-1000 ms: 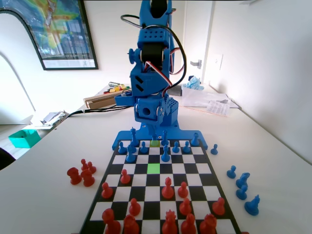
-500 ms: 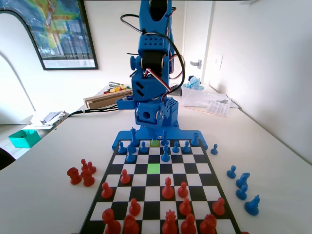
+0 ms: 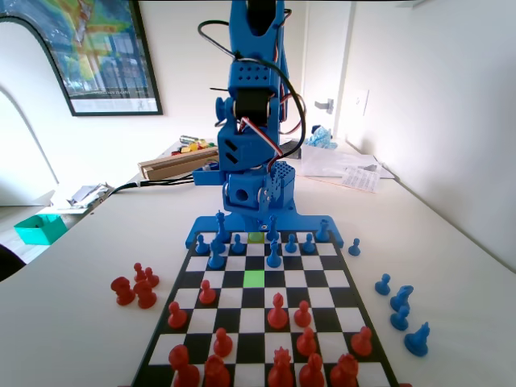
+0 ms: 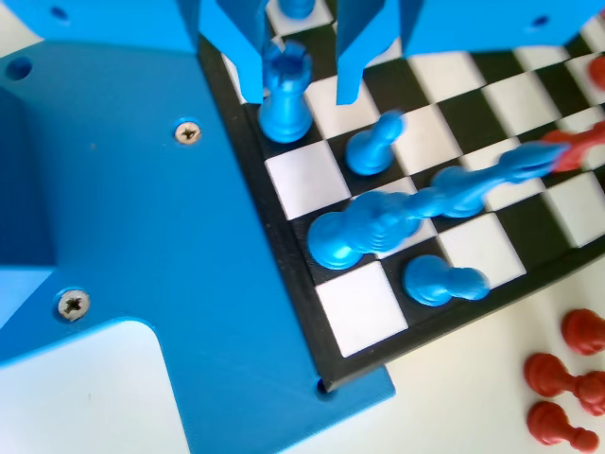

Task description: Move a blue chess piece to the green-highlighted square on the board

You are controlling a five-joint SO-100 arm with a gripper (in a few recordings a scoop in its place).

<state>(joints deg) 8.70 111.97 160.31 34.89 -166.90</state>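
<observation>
Your blue two-finger gripper (image 4: 301, 87) hangs low over the far edge row of the flat black-and-white checkered board (image 3: 318, 278), its jaws set apart and holding nothing. In the wrist view a tall blue rook-like piece (image 4: 285, 93) stands between them, closer to the left jaw. A short blue plastic pawn with a round head (image 4: 374, 145) stands just right of that, untouched. In the fixed view the bright lime-green square (image 3: 254, 278) lies bare, toward the board's middle, with red pawns (image 3: 277, 311) nearer the camera.
</observation>
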